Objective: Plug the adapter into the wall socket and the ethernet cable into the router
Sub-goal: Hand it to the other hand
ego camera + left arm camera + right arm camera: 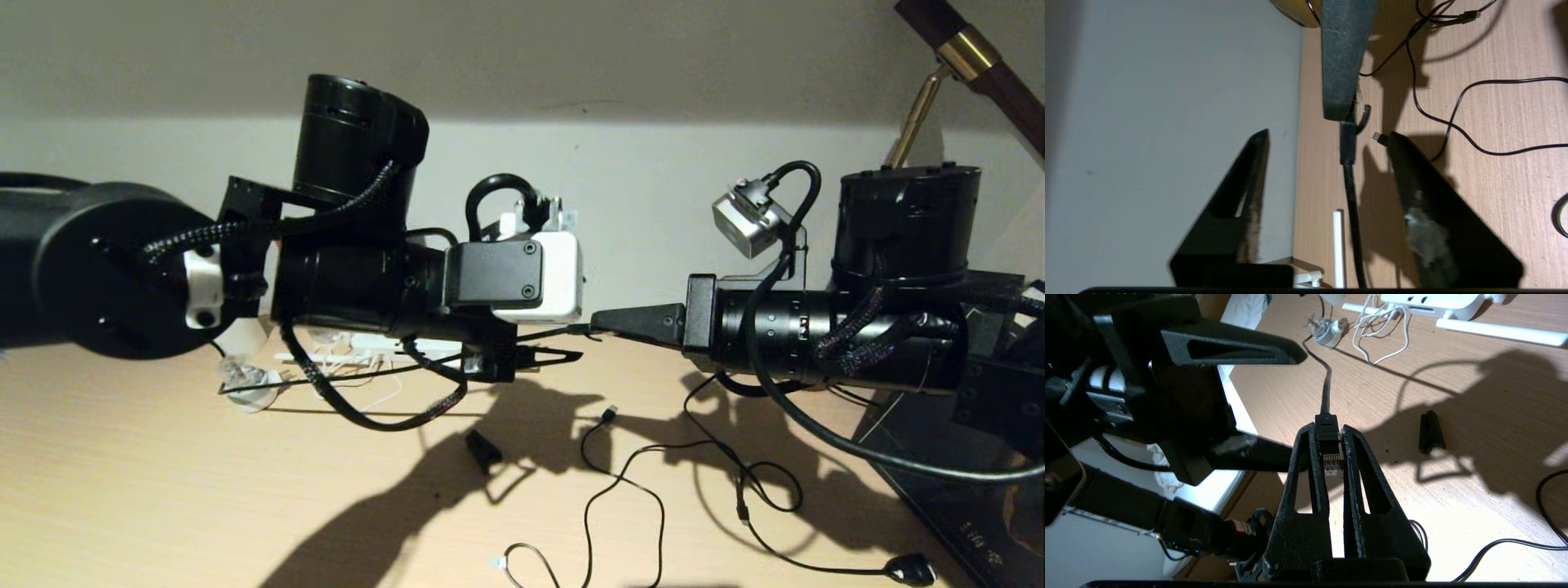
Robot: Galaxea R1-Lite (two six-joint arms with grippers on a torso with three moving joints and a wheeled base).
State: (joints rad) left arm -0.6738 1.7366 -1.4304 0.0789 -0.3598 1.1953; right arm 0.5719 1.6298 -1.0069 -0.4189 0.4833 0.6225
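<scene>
My right gripper (1328,433) is shut on the ethernet cable (1326,390), right behind its clear clip connector (1331,463), and holds it above the desk. In the head view the right gripper (598,320) meets the left gripper (571,349) tip to tip at the centre. The left gripper (1329,134) is open, and the ethernet cable (1350,183) runs between its spread fingers without touching them. The router (1433,301), white with stick antennas (1498,331), lies by the wall, with a white cord (1384,335) in front of it. The wall socket does not show.
A thin black USB cable (653,490) loops over the wooden desk (163,506), its plug (1381,138) near my left finger. A small black piece (483,449) lies at mid-desk and a clear bulb on a round base (249,382) at the left. A brass lamp arm (922,106) rises at the right.
</scene>
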